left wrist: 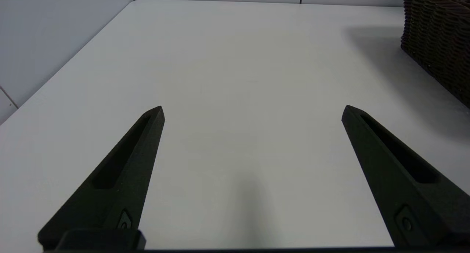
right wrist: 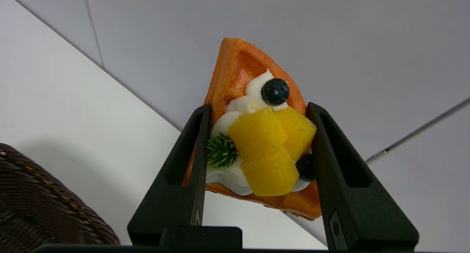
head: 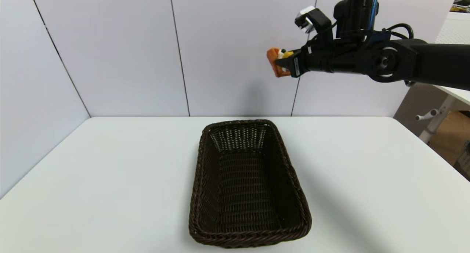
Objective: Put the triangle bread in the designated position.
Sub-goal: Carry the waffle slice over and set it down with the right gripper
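White table [head: 110, 179] and grey wall panels [head: 121, 51]; right claw [head: 284, 64] pinches triangle bread [head: 274, 58], left claw [left wrist: 253, 115] spread

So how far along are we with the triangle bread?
Done: the right end effector is shut on the triangle bread and holds it high in the air, above the far end of the basket.
In hand: carrying it.
Left: lower it into the basket and release. The left end effector hovers open over the table, beside the basket.

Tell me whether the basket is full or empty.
Empty. The head view looks straight into the basket and shows only bare weave; the triangle bread is held high above the table by the right gripper.
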`<action>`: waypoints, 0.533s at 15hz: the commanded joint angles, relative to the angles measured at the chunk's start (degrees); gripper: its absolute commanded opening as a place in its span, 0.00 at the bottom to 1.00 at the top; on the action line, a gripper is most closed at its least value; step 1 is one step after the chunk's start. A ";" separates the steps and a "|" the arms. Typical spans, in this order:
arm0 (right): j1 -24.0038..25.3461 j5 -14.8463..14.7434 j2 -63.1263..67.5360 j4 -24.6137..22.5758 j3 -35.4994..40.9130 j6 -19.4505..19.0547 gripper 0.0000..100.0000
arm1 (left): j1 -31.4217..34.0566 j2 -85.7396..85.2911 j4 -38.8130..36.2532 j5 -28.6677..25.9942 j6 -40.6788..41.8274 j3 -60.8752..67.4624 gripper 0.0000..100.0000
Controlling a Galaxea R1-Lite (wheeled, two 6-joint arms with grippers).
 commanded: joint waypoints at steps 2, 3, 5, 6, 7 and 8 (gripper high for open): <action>5.64 0.00 -5.72 0.31 -0.08 0.89 0.00 | 0.02 -0.01 -0.04 0.00 0.00 0.00 1.00; 7.57 0.00 -6.95 0.49 -0.08 2.38 0.00 | 0.02 -0.01 -0.04 0.00 0.00 0.00 1.00; 11.79 -0.26 -8.88 0.58 0.01 5.46 0.00 | 0.02 -0.01 0.13 0.00 0.00 0.00 1.00; 14.07 -0.35 -9.68 1.19 0.01 7.31 0.00 | 0.02 -0.01 -0.04 0.00 0.00 0.00 1.00; 16.45 -0.70 -10.11 2.51 0.10 9.24 0.00 | 0.02 -0.01 0.13 0.00 0.00 0.00 1.00; 18.47 -1.49 -10.47 3.48 0.18 11.08 0.00 | 0.02 -0.01 -0.04 0.00 0.00 0.00 1.00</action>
